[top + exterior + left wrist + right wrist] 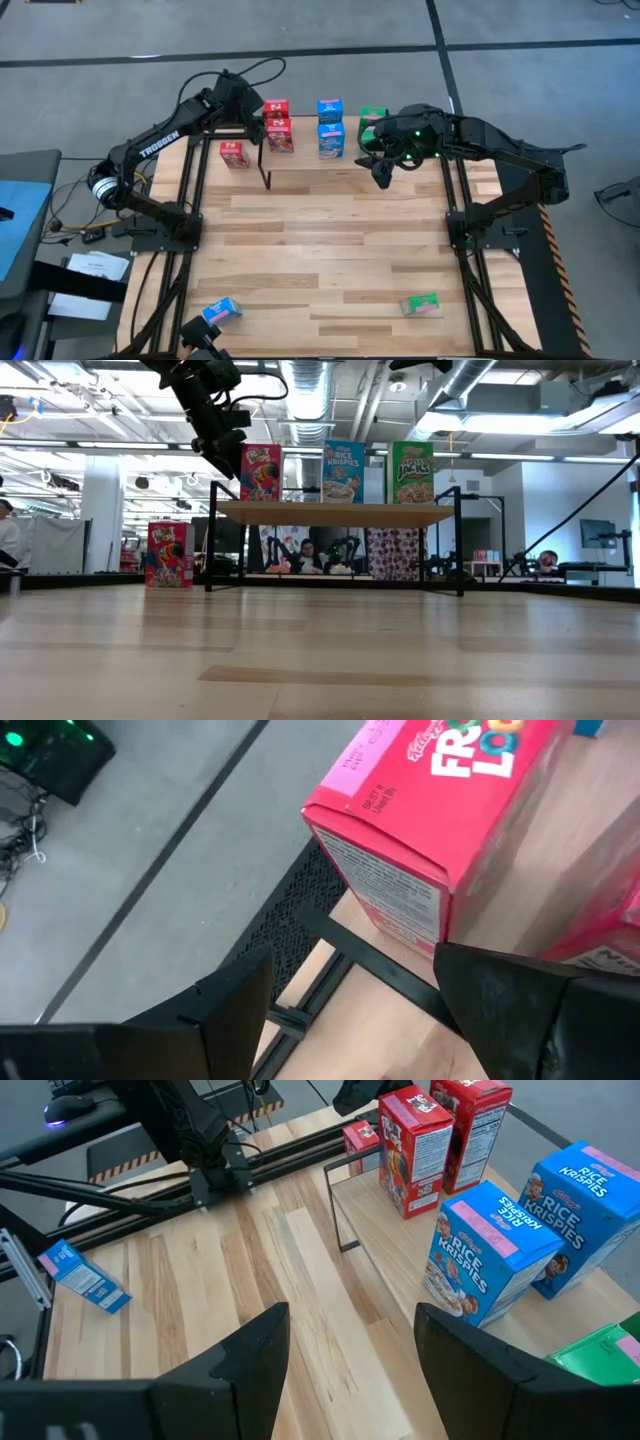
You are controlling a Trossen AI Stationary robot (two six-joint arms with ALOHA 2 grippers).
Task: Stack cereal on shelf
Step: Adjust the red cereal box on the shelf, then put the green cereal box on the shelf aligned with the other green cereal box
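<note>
six boxes stand on the shelf (pixel 300 160) in the high view: two red (pixel 277 126), two blue (pixel 330 127), two green (pixel 372 125), sorted by colour; another red box (pixel 234 153) stands just beside it, while a blue box (pixel 222 311) and a green box (pixel 421 304) lie far off near the desk (pixel 320 250) edge; the left end effector (pixel 250 112) hovers by the reds, the right end effector (pixel 380 160) by the green; low view: the shelf's front row reads red, blue, green; left wrist view: open fingers (pixel 215 1010), empty, above a red box; right wrist view: fingers (pixel 250 1365) apart, empty, probably free to fetch a stray.
</note>
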